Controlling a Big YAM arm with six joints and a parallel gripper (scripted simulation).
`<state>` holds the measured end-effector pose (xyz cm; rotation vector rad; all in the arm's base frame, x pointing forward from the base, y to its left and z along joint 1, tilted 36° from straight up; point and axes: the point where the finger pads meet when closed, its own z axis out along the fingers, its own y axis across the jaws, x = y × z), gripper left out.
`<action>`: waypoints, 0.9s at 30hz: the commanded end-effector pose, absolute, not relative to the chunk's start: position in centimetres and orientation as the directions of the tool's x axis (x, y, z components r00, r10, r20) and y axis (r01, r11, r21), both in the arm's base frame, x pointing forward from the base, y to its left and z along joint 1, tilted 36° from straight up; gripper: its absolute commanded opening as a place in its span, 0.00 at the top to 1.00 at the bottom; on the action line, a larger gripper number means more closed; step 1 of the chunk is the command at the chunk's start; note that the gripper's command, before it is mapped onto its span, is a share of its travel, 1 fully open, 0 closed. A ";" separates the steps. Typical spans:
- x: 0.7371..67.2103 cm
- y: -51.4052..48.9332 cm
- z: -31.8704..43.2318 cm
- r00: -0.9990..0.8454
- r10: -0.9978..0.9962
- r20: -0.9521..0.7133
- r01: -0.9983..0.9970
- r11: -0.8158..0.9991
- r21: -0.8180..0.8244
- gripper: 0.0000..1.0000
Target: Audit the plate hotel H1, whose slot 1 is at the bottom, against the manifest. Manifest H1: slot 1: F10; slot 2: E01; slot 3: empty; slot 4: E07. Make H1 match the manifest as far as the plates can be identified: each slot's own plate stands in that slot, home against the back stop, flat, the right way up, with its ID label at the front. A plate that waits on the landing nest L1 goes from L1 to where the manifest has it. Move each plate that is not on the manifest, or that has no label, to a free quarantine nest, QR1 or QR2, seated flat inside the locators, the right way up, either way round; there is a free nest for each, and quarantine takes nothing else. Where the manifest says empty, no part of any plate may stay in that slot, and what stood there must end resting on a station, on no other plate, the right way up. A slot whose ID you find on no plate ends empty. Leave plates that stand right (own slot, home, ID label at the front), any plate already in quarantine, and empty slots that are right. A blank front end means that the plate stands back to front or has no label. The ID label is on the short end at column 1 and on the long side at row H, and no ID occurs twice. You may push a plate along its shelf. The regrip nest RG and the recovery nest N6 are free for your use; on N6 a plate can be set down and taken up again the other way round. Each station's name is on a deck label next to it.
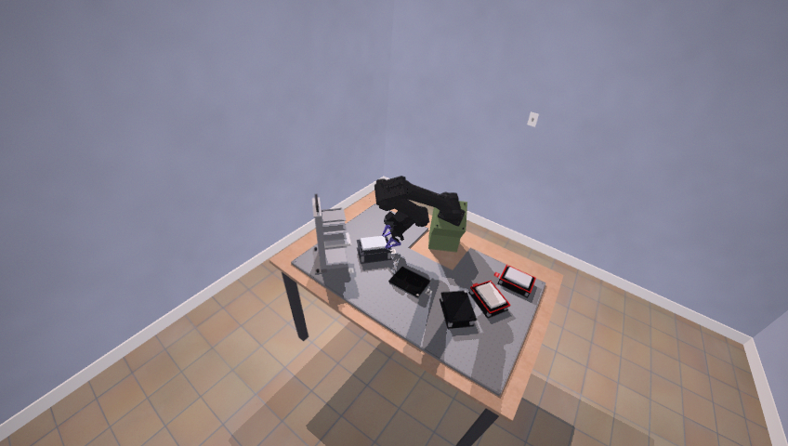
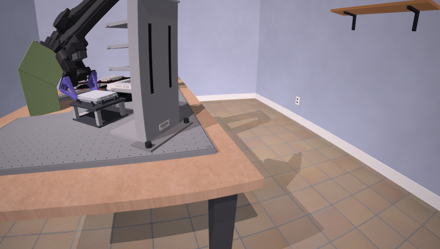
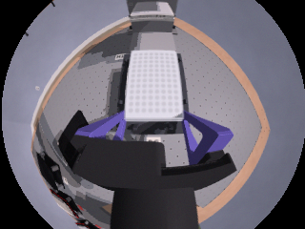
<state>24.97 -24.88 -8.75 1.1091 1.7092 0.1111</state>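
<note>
A white plate (image 1: 373, 242) (image 2: 97, 95) (image 3: 153, 83) is on or just above a raised black nest (image 1: 374, 256) (image 3: 154, 127), level as far as I can see. Dark marks show on the side facing the exterior camera, too small to read. My gripper (image 1: 387, 242) (image 2: 86, 94) (image 3: 153, 114) is shut on this plate, one purple finger at each long side near the robot's end. The hotel H1 (image 1: 319, 237) (image 2: 154, 108) stands beyond the nest. A white plate (image 2: 119, 85) with a dark label is on its lowest shelf; the shelves above look empty. The nest's name is not readable.
A low black nest (image 1: 409, 281) and a raised black nest (image 1: 457, 308) hold no plate. Two red-rimmed nests at the right end carry a beige-white plate (image 1: 490, 295) and a white plate (image 1: 518, 277). The green robot base (image 1: 446, 234) stands at the table's back edge.
</note>
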 end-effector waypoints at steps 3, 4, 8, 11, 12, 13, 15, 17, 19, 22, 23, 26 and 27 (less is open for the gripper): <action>25.3 -24.8 -8.9 -0.017 0.709 -0.705 0.609 0.566 0.555 0.14; 25.3 -24.8 -8.9 -0.017 0.710 -0.704 0.610 0.566 0.555 0.14; 25.2 -24.8 -9.2 -0.016 0.713 -0.701 0.615 0.560 0.556 0.14; 25.4 -24.6 -9.4 -0.021 0.716 -0.698 0.613 0.561 0.556 0.14; 25.4 -24.6 -9.5 -0.022 0.717 -0.697 0.614 0.560 0.556 0.14; 25.5 -24.6 -9.6 -0.023 0.717 -0.696 0.614 0.560 0.557 0.14; 25.4 -24.6 -9.6 -0.022 0.718 -0.695 0.616 0.557 0.557 0.14; 25.2 -24.8 -9.7 -0.015 0.719 -0.695 0.622 0.551 0.557 0.14; 25.5 -24.5 -9.8 -0.025 0.721 -0.693 0.616 0.557 0.557 0.14; 25.6 -24.4 -10.0 -0.027 0.723 -0.690 0.617 0.555 0.557 0.14; 25.6 -24.3 -10.2 -0.028 0.725 -0.688 0.619 0.554 0.558 0.07; 25.1 -24.4 -9.7 -0.025 0.720 -0.693 0.625 0.553 0.551 0.07; 25.1 -24.4 -9.7 -0.025 0.720 -0.693 0.625 0.553 0.551 0.07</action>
